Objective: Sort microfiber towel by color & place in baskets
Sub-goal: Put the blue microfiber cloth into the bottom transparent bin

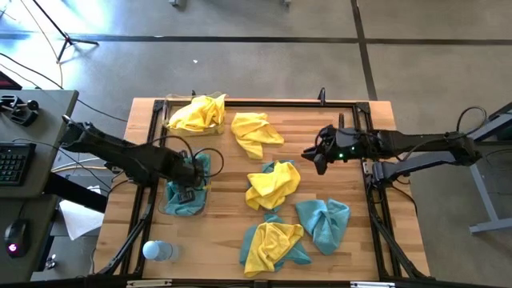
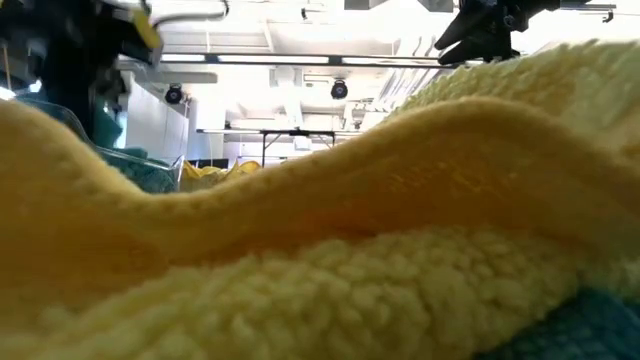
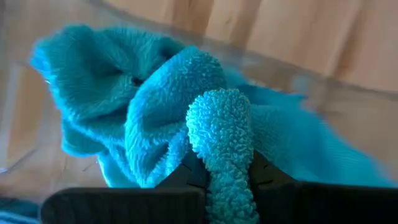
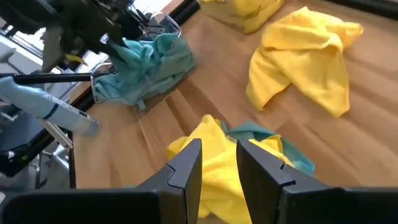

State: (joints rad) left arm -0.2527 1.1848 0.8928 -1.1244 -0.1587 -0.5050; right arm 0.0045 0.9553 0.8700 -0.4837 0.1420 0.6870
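Your left gripper (image 1: 194, 170) sits over the clear plastic basket (image 1: 173, 210) at the left side of the wooden bench (image 1: 224, 216), its jaws pinching a fold of a fuzzy teal microfiber towel (image 3: 221, 130). That basket holds only teal cloth (image 1: 186, 198), bunched against its see-through wall. The second clear basket (image 1: 172, 108), at the far left corner, holds a heap of bright yellow towels (image 1: 198, 114).

Loose on the bench lie a yellow towel (image 1: 254, 132) near the far edge, a yellow one (image 1: 274, 184) at the middle, a teal one (image 1: 324, 222) to the right and a yellow-over-teal pair (image 1: 272, 244) at the near edge.

Your right gripper (image 1: 314, 155) hangs above the bench's right half, jaws slightly spread and holding nothing. A pale blue bottle (image 1: 158, 251) stands at the near left corner. You can read no labels or writing anywhere.
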